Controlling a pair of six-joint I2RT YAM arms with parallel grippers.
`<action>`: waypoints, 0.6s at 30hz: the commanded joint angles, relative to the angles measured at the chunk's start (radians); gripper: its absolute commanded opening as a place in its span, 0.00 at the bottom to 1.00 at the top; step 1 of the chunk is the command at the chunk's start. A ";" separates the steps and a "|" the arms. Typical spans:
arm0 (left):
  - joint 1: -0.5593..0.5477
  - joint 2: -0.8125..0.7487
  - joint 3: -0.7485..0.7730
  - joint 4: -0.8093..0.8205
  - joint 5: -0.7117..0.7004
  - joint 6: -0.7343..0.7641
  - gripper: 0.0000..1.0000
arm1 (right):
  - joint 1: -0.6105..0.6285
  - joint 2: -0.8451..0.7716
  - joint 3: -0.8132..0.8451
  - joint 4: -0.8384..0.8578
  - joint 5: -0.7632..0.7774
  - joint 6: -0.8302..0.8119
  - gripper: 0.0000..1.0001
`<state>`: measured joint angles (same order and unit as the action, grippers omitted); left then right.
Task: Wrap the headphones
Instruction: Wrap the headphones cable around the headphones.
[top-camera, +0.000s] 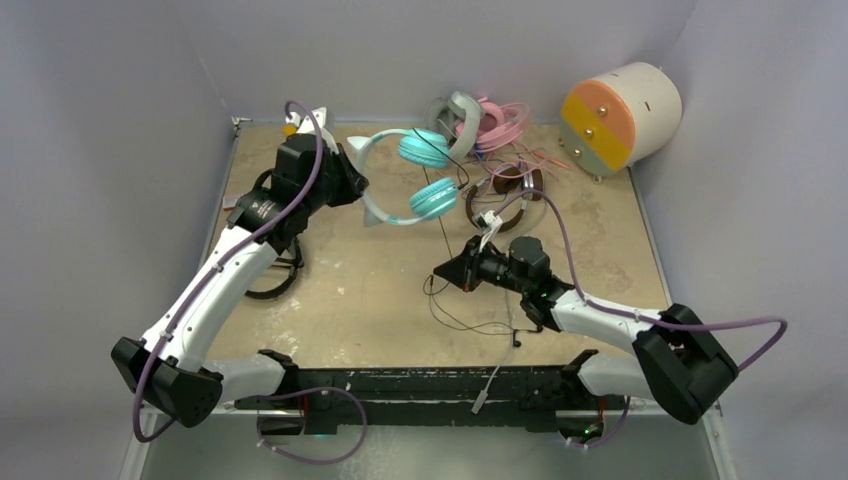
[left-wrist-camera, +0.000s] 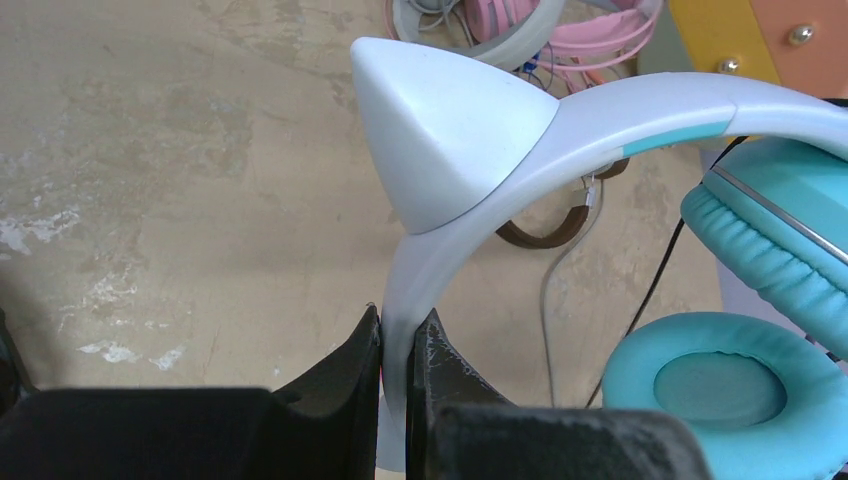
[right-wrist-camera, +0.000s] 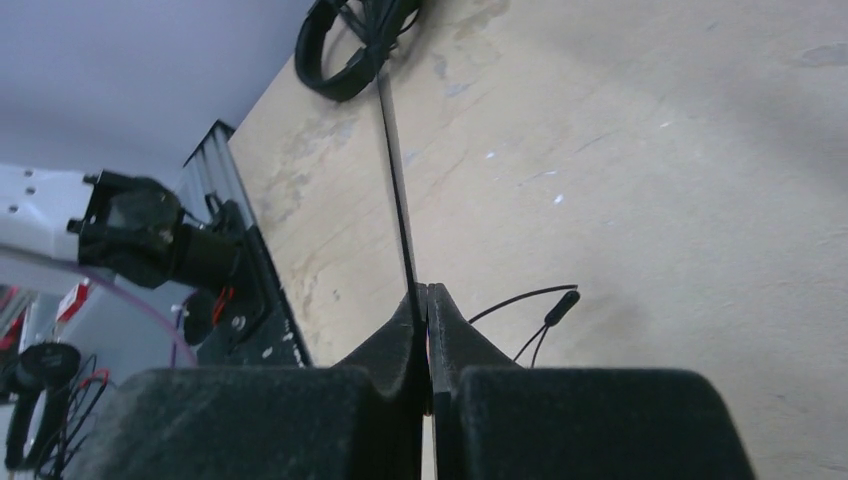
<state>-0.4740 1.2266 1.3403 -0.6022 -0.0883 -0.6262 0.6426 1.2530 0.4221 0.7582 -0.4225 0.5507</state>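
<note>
The teal-and-white headphones (top-camera: 405, 180) with cat ears are held off the table at the back. My left gripper (left-wrist-camera: 400, 330) is shut on their white headband (left-wrist-camera: 430, 260), just below one cat ear (left-wrist-camera: 440, 130). Both teal ear cups (left-wrist-camera: 720, 400) hang to the right of it. A thin black cable (top-camera: 440, 225) runs taut from these headphones down to my right gripper (top-camera: 440, 270). That gripper (right-wrist-camera: 422, 295) is shut on the cable (right-wrist-camera: 395, 170). The cable's slack end with its splitter (right-wrist-camera: 560, 305) lies on the table beside the jaws.
Pink (top-camera: 500, 120), grey-white (top-camera: 460, 108) and brown-and-silver (top-camera: 500, 195) headphones lie tangled at the back. A black pair (top-camera: 275, 280) lies under my left arm. A cream cylinder (top-camera: 620, 115) with an orange-and-yellow face stands at the back right. Walls close in the table.
</note>
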 joint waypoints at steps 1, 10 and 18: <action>0.011 -0.072 0.012 0.188 0.006 -0.086 0.00 | 0.058 -0.057 0.033 -0.129 -0.011 -0.067 0.00; 0.014 -0.088 -0.024 0.240 0.081 -0.189 0.00 | 0.090 -0.090 0.098 -0.217 -0.021 -0.084 0.08; 0.015 -0.079 -0.064 0.288 0.126 -0.207 0.00 | 0.114 -0.160 0.113 -0.169 -0.083 -0.051 0.27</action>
<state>-0.4648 1.1679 1.2755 -0.4484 -0.0147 -0.7784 0.7483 1.1545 0.4820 0.5571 -0.4519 0.4892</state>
